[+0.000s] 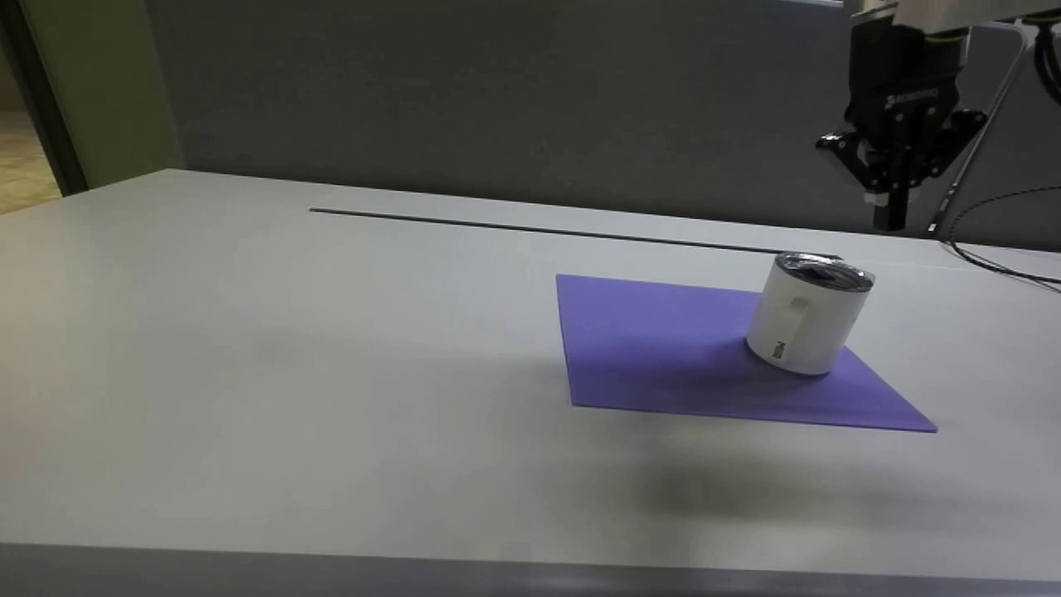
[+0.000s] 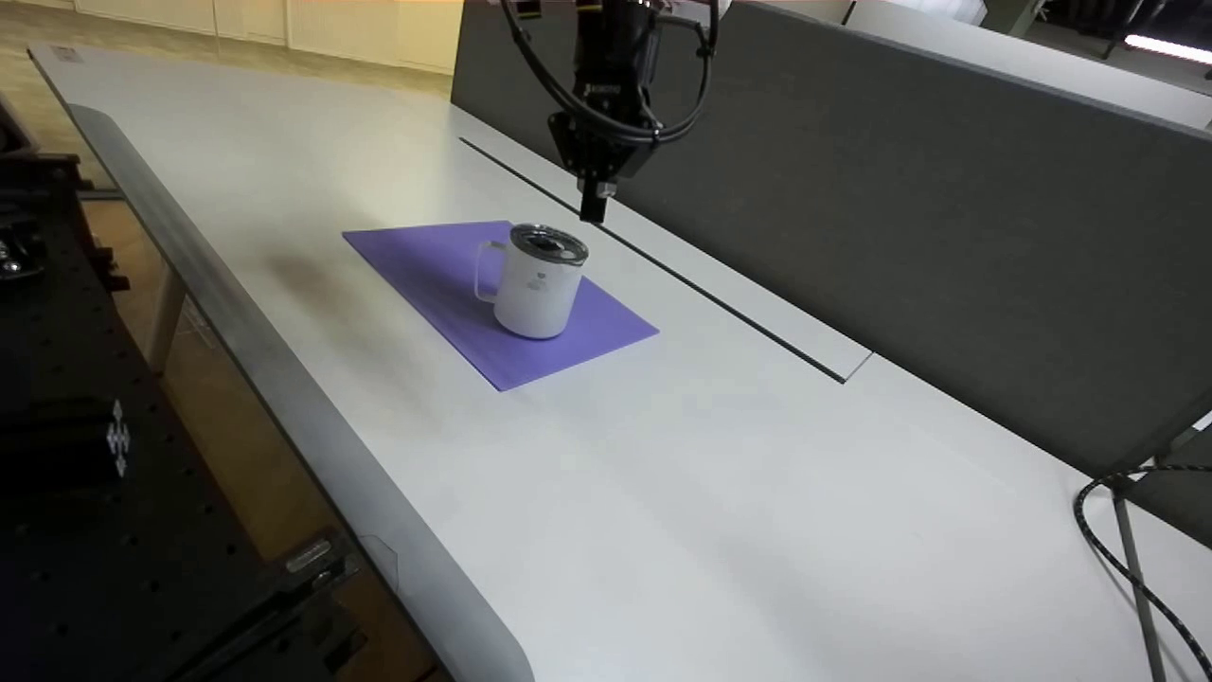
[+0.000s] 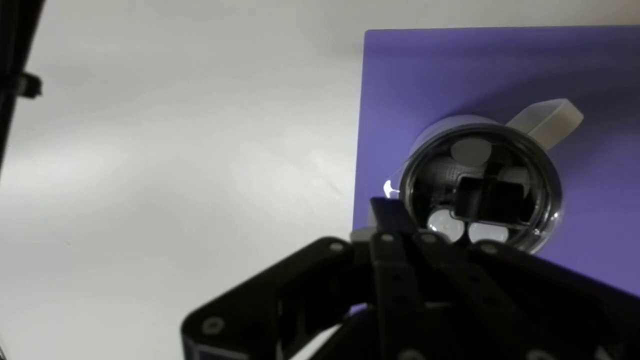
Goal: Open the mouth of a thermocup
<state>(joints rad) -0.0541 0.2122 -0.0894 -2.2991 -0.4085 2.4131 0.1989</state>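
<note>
Found the pincer [image 1: 891, 214] hanging in the air, pointing down, with fingertips [image 3: 392, 215] drawn together. Below it and a little to one side, saw the thermocup [image 2: 535, 303], white, upright and apart from those fingertips. Noted on its top the dark lid [image 2: 549, 246] with a shiny rim, partly hidden behind the pincer in the wrist view. Saw the mouth [image 3: 482, 185] from above as a dark round with a black block [image 3: 492, 202] near its middle; could not tell it as open or closed. On the thermocup's side away from the pincer, made out the pale handle [image 3: 545, 120]. Lower than the pincer and under the thermocup, saw the purple mat [image 2: 407, 256], flat on the white table [image 2: 805, 530]. In an exterior view, left of the pincer and lower, traced a long dark strip [image 1: 530, 229] along the table. Behind the pincer in both exterior views, saw a dark grey panel [image 1: 497, 99]. Well apart from the pincer, toward the lower right in an exterior view, noted a loop of dark cable [image 2: 1079, 511].
</note>
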